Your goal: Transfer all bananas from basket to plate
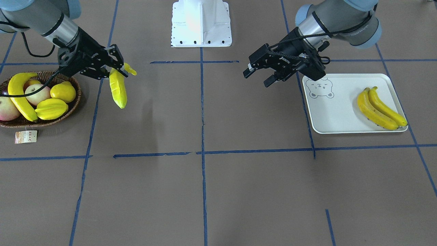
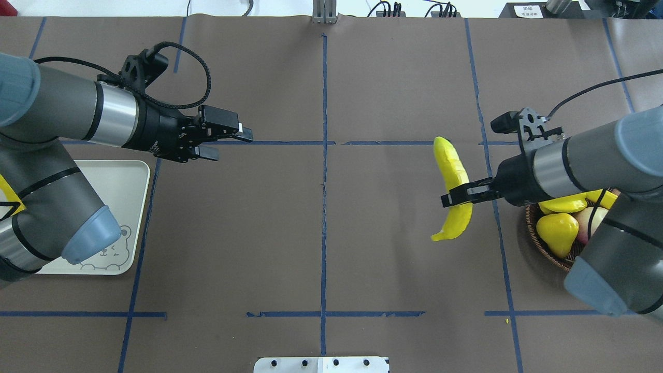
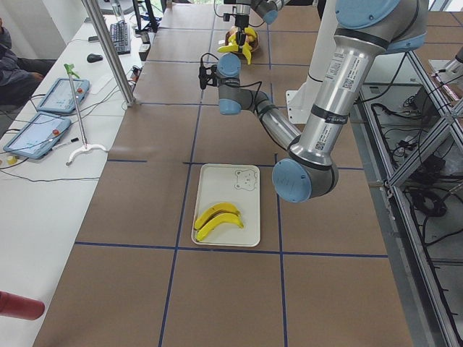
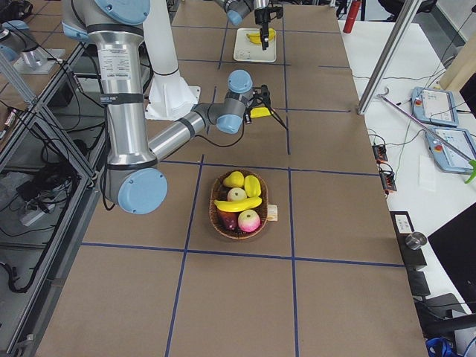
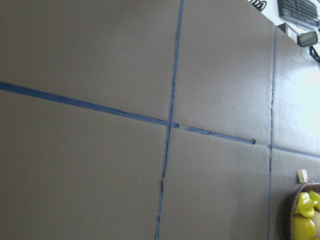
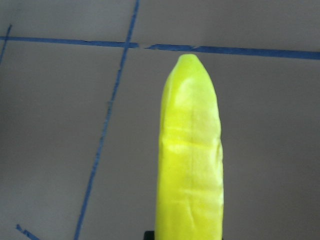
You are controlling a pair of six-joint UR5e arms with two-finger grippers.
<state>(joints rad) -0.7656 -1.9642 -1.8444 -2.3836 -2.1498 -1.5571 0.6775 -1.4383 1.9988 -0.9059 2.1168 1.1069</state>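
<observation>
- Matte brown table [image 1: 239, 191], flat and paper-like, ruled into squares by blue tape.
- Pale grey-white rectangular plate [image 1: 334, 112], smooth, round-cornered, with a low raised rim and a printed bear face at one end; on the robot's left side of the table.
- Shallow oval basket [image 1: 51, 123] of dark-brown woven wicker, on the robot's right side, well apart from the plate.
- Black left gripper [image 1: 256, 78], jaws spread and empty, hovering above the table just beside the plate's bear end.
- Black right gripper [image 1: 115, 67], jaws pinching a glossy, faintly creased bright-yellow banana [image 1: 118, 89] across its body, in the air beside the basket.
- Two orange-yellow bananas [image 1: 380, 109], curved, side by side and touching, at the plate's end away from the bear.
- One long curved yellow banana [image 1: 17, 99] in the basket, atop other fruit.
- Ridged yellow starfruit [image 1: 51, 108], rounded lemon-like fruit [image 1: 63, 91] and pink-blushed round fruit [image 1: 6, 108], also in the basket.
- Small paper tag [image 1: 26, 136], flat on the table just beside the basket.
</observation>
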